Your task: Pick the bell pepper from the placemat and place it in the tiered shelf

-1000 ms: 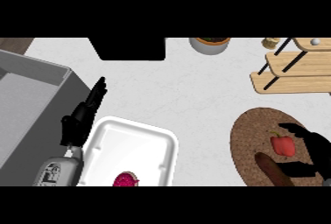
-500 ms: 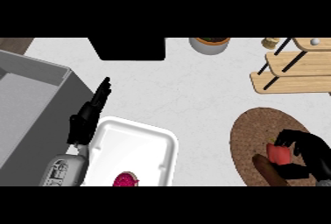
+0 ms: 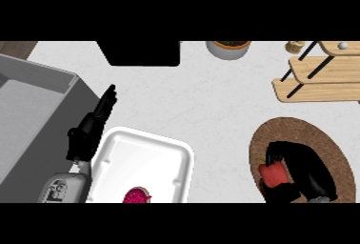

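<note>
Pepper: the red pepper [image 3: 273, 173] lay on the brown round placemat [image 3: 330, 143], toward the mat's lower left, at the view's lower right.
Right hand: the right hand [image 3: 304, 170] lay over the mat, touching the pepper's right side; its dark fingers [image 3: 280, 148] hooked over the top of the pepper and another dark part showed under it, so they appeared to curl round it.
Grip state: judged as closed round the pepper, though the hand hid the pepper's right and lower edge and full contact could not be confirmed.
Key relation: the pepper sat to the left of the palm, inside the curl of the fingers; no clear long axis could be made out.
Shelf: the wooden tiered shelf [image 3: 320, 78] stood at the upper right, well apart from the mat, up the view and slightly right of the pepper.
Nearer hand: the right hand was plainly the nearer one to both pepper and shelf.
Left hand: the left hand [image 3: 91, 126] rested at the view's left, fingers straight and pressed together, pointing up the view, beside the white tray [image 3: 151, 157]; it held nothing.
Next move, as judged: a lift off the mat, then a carry up the view to the shelf.
</note>
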{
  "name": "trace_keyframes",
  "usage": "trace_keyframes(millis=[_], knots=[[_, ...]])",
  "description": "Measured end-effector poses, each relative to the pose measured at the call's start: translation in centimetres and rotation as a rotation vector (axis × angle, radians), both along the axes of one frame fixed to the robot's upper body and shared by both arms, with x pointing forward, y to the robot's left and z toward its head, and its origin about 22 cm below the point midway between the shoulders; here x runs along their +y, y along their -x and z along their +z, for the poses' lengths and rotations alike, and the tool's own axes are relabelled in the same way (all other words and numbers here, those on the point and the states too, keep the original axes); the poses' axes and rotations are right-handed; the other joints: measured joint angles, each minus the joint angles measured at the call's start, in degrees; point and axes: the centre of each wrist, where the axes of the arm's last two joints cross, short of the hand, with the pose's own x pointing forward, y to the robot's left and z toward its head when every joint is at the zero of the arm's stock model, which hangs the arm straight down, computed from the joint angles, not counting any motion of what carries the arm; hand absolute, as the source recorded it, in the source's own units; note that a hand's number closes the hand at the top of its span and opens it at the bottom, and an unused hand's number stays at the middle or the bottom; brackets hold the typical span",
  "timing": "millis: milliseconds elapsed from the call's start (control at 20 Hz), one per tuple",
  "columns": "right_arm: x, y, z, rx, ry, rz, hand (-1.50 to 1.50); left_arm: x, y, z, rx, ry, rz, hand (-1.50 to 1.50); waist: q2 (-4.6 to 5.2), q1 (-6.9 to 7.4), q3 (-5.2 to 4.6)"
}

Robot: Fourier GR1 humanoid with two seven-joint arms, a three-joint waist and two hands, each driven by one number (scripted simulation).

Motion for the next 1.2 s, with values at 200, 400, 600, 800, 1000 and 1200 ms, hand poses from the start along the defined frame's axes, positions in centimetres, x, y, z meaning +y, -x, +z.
trace_keyframes(millis=[200,400,600,800,1000,1200], knots=[[1.3,1.0,1.4,-0.094,-0.164,-0.013,1.5,0.2,0.3,-0.4,0.007,0.011,0.006,0.0,0.11,-0.34,0.27],[2.0,2.4,4.7,-0.216,-0.302,-0.031,1.5,0.1,0.0,-0.1,0.009,0.007,0.011,0.0,0.09,-0.58,0.35],[1.5,4.1,8.8,-0.325,-0.355,-0.066,1.5,0.4,0.0,-0.1,0.003,0.001,0.015,0.0,0.13,-0.52,0.36],[0.7,4.5,11.6,-0.396,-0.341,-0.136,1.5,0.3,0.2,-0.2,0.003,0.005,0.01,0.0,0.16,-0.33,0.35],[-0.1,3.6,13.7,-0.454,-0.297,-0.197,1.5,0.0,0.1,-0.4,0.006,0.006,0.006,0.0,0.19,-0.26,0.35],[-1.1,2.8,16.4,-0.549,-0.259,-0.265,1.5,-0.3,-0.4,0.0,0.005,0.007,0.002,0.0,0.19,-0.3,0.35]])
